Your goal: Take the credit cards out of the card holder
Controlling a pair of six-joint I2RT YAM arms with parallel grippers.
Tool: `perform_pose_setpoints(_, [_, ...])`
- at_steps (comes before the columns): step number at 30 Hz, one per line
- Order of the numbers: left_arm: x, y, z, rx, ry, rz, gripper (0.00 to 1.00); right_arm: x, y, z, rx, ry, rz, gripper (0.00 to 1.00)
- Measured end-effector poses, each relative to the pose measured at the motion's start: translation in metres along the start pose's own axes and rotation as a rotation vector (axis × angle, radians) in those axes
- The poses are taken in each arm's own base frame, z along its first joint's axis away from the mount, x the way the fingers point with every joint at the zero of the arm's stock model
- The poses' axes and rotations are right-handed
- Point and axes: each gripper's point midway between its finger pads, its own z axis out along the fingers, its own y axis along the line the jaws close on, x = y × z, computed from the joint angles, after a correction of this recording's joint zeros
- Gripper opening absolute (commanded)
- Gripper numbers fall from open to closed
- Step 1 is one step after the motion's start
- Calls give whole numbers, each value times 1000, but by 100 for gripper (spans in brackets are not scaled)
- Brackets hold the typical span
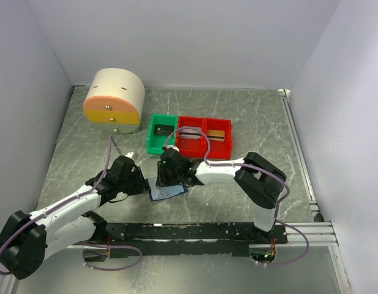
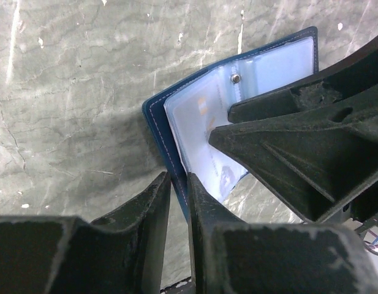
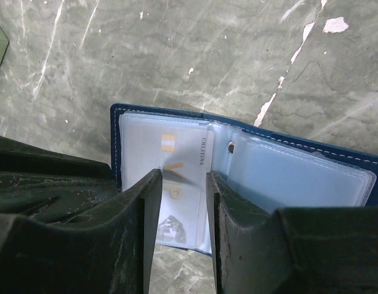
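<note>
The navy card holder (image 1: 167, 191) lies open on the marbled table between both arms. In the left wrist view my left gripper (image 2: 178, 179) is opening at the edge of the card holder's (image 2: 157, 119) navy cover, and the right arm's fingers (image 2: 287, 147) press over the pale lining. In the right wrist view my right gripper (image 3: 184, 176) stands open, its jaws over the right part of a pale grey credit card (image 3: 184, 150) with gold lettering. That card lies in the left clear pocket of the card holder (image 3: 311, 174). A small snap stud (image 3: 231, 147) sits at the fold.
A round cream drawer unit (image 1: 114, 101) with orange and yellow fronts stands at the back left. A green bin (image 1: 161, 133) and two red bins (image 1: 204, 136) sit just behind the grippers. White walls close in the table, and a black rail (image 1: 195, 231) runs along its near edge.
</note>
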Motion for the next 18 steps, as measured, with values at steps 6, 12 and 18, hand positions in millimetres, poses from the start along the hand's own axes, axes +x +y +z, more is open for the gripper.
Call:
perform_pose_setpoints(6, [0, 2, -1, -12, -5, -13, 33, 0, 0, 0, -20, -3, 10, 35])
perform_pose_setpoints(12, [-4, 11, -7, -60, -42, -37, 34, -1, 0, 0, -24, -3, 14, 35])
perform_pose_setpoints(18, [-4, -3, -6, 7, -36, -46, 31, -1, -1, 0, -25, -2, 14, 35])
